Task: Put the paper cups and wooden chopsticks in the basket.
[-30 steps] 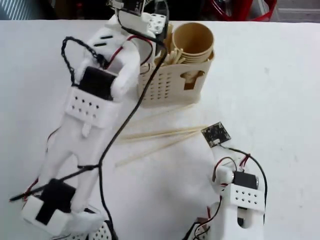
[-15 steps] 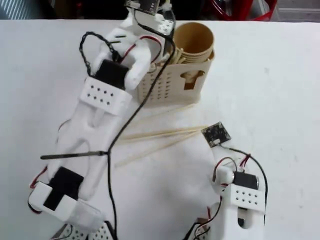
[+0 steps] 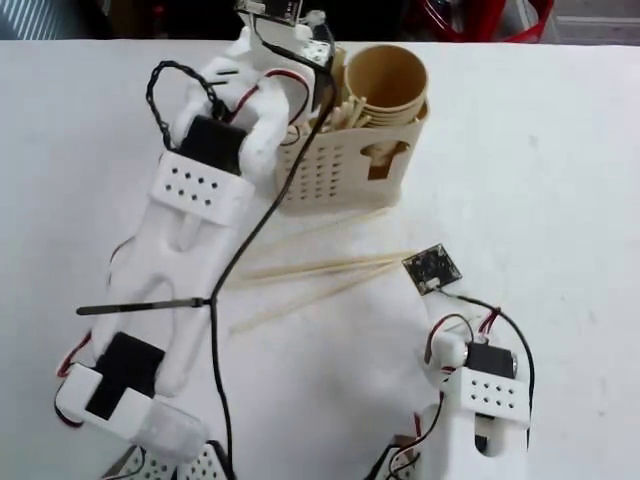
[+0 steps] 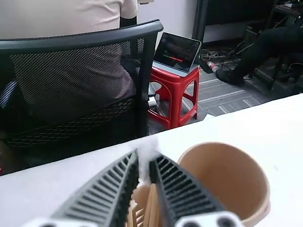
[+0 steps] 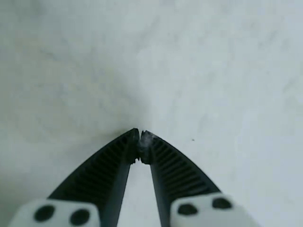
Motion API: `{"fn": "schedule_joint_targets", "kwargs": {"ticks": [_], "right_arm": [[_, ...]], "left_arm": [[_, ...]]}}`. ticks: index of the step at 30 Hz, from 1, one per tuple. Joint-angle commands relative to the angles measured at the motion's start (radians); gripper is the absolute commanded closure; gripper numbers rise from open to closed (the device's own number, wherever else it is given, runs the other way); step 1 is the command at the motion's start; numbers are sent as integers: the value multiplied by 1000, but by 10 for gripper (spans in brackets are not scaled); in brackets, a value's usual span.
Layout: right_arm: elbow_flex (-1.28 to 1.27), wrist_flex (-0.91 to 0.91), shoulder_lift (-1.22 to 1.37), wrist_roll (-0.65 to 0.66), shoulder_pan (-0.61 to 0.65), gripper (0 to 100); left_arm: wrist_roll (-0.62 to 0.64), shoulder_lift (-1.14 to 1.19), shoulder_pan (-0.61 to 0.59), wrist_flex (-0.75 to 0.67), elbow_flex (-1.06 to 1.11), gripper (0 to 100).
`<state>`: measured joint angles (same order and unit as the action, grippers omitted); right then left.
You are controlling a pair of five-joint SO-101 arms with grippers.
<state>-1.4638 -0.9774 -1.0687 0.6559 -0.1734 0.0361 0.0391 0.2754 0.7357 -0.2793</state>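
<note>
Two pincers were noted, both clenched with fingertips together. Right pincer [image 5: 139, 137] hung over the table [image 5: 213, 56]. Several loose wooden chopsticks [image 3: 330, 268] lay ahead of it, between it and the basket [image 3: 340, 175]. Left pincer [image 4: 144, 161] stood above the basket, stacked paper cups [image 4: 222, 179] just beside its tips.

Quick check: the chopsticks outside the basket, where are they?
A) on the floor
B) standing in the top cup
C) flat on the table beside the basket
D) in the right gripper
C: the loose chopsticks lie flat on the table just beside the basket; the right gripper is shut on nothing.
</note>
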Motion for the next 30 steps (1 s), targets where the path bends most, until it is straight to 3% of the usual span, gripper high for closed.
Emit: {"fn": "schedule_joint_targets", "kwargs": {"ticks": [1, 16, 22, 26, 30], "right_arm": [[3, 13, -13, 9, -1, 981], [3, 13, -13, 9, -1, 981], [3, 13, -13, 9, -1, 981], [3, 13, -13, 9, -1, 979], [3, 73, -13, 9, -8, 978]], "left_arm": [[11, -7, -4, 9, -43, 940], [5, 4, -61, 9, -72, 936], [5, 128, -67, 26, -170, 939], [29, 147, -162, 121, -222, 940], [195, 96, -328, 327, -270, 936]]}}
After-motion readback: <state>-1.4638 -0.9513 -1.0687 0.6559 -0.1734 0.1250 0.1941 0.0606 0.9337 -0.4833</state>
